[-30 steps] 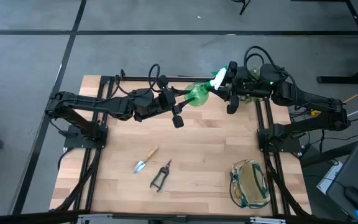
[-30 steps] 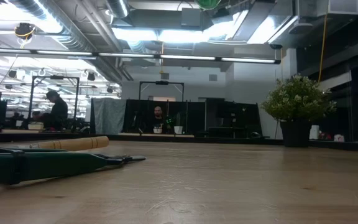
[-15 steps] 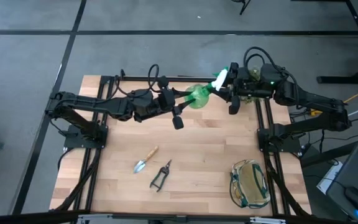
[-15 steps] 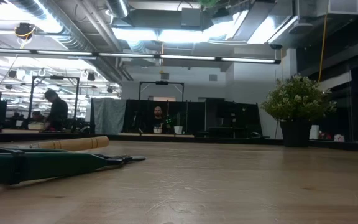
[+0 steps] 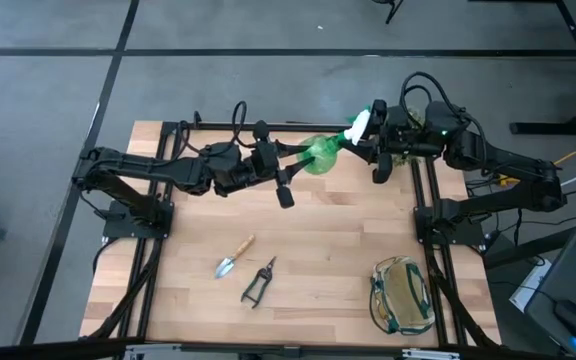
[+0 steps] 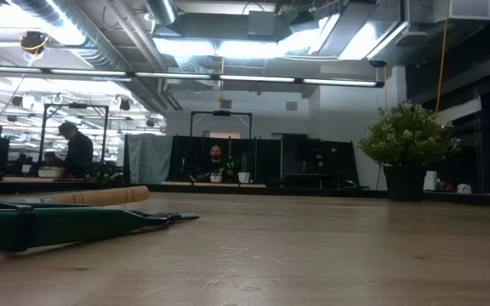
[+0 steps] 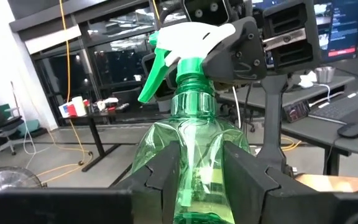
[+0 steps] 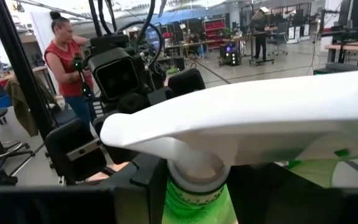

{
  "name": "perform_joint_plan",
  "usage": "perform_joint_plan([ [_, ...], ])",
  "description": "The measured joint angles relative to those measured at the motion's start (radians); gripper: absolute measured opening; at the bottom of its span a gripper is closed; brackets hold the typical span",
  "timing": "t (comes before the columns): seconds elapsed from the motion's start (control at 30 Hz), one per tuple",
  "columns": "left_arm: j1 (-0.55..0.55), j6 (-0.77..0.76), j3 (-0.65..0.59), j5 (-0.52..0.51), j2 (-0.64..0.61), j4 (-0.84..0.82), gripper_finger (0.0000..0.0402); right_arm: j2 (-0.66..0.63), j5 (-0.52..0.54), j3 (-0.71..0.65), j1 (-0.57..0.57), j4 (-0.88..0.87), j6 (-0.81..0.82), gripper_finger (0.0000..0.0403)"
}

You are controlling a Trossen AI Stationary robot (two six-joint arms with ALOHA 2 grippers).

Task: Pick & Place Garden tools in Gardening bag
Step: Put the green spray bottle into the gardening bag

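- Left gripper: raised above the table's far centre, fingers closed against the body of the spray bottle
- Trowel: flat on the table, left of centre, just beside the pruning shears
- Spray bottle: held in the air between both arms, green body toward the left arm, white nozzle toward the right
- Right gripper: at the bottle's neck under the nozzle, fingers clasped on either side
- Gardening bag: at the table's near right corner, well apart from the bottle
- Potted plant: upright at the far right in the low view
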Motion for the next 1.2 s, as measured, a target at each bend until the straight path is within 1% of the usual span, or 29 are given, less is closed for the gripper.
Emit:
perform_joint_plan([
  [0.3,0.0,-0.006,0.0,0.0,-0.002,0.023,0.0104,0.016,-0.004,0.001,0.0,0.035,0.024,0.0136],
  [0.5,0.001,-0.095,-0.022,-0.014,0.006,0.024,0.0104,0.032,-0.006,0.0,0.0,0.015,0.049,0.0136],
  [0.67,0.001,-0.185,-0.137,-0.013,-0.006,0.098,0.0104,0.039,-0.015,-0.008,0.0,-0.077,0.064,0.0136],
  [0.77,-0.012,-0.223,-0.208,-0.015,-0.015,0.152,0.0104,0.04,-0.025,-0.048,0.004,-0.077,0.089,0.0136],
  [0.97,-0.021,-0.308,-0.324,-0.029,-0.02,0.181,0.0104,0.066,-0.016,-0.176,0.03,0.015,0.128,0.0136],
  [1.2,-0.049,-0.429,-0.482,-0.005,-0.018,0.231,0.0104,0.083,-0.006,-0.321,0.054,0.123,0.123,0.0136],
])
